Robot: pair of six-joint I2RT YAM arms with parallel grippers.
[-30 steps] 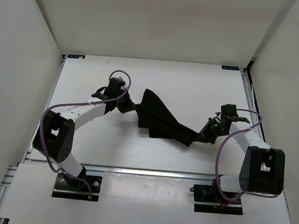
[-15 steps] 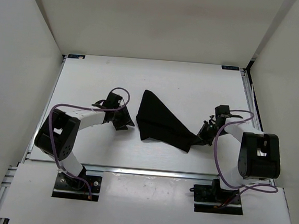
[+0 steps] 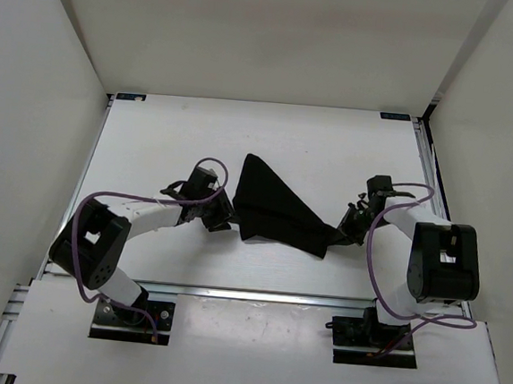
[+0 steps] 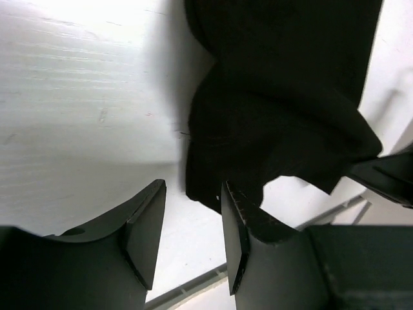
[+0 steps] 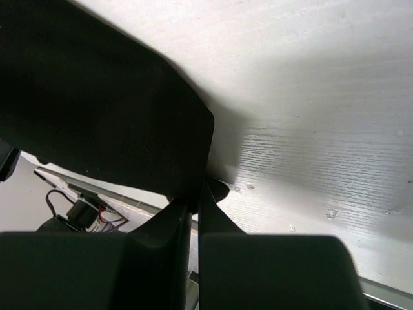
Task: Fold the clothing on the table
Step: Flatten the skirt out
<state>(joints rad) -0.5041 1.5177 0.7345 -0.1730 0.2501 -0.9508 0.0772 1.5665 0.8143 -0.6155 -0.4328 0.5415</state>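
Observation:
The clothing [image 3: 273, 210] is a black cloth lying bunched in a rough triangle on the white table [image 3: 315, 143]. My left gripper [image 3: 221, 214] is open just left of its near-left edge, with the cloth's near-left corner reaching between the fingertips. In the left wrist view the clothing [image 4: 284, 110] lies between and just past the fingertips. My right gripper [image 3: 341, 228] is shut on the clothing's right corner. In the right wrist view the black cloth [image 5: 97, 97] runs down into the closed fingertips [image 5: 195, 200].
Metal rails run along the table's near edge [image 3: 265, 294] and right edge [image 3: 421, 161]. White walls [image 3: 37, 137] enclose the table on the left, back and right. Both arm bases [image 3: 134, 312] are bolted at the near edge.
My left gripper has let go of the clothing's left part and opened, dropping beside it. The cloth has settled flatter on the table. My right gripper kept its grip and shifted slightly.

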